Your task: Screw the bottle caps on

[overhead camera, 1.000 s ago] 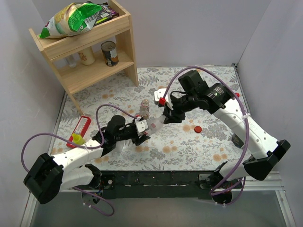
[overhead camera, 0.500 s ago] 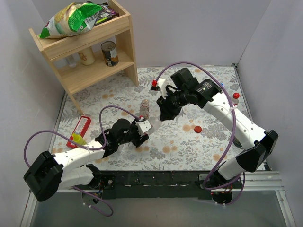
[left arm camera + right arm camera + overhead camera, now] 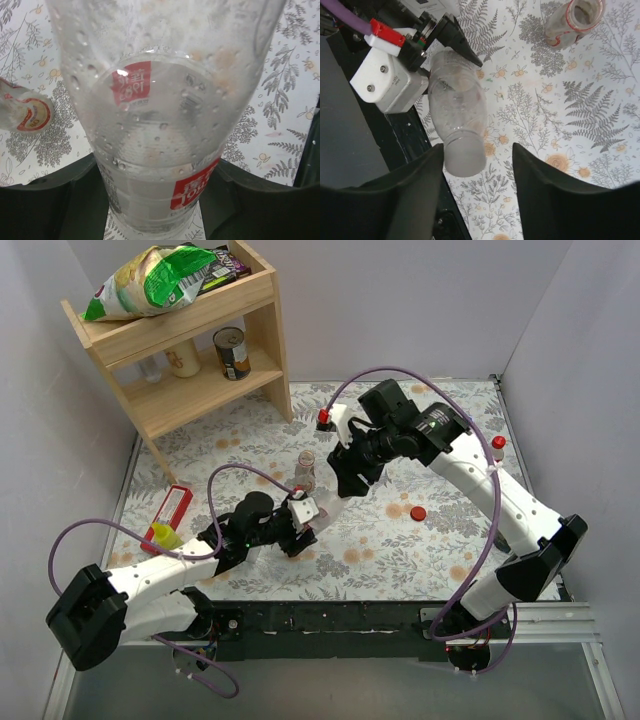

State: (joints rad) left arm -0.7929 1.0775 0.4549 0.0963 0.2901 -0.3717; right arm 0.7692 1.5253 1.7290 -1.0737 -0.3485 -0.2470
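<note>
Bottle (image 3: pixel 457 107) sits clamped in the left tool (image 3: pixel 300 523), neck tilted up, presumably for capping; right tool (image 3: pixel 477 150) hangs above that neck, spread wide, empty.

Far end of bottle (image 3: pixel 160 150) cut off by upper edge; label (image 3: pixel 192 192) blurred.

Clear bottle (image 3: pixel 160 125), red-and-white label (image 3: pixel 192 192)
</note>
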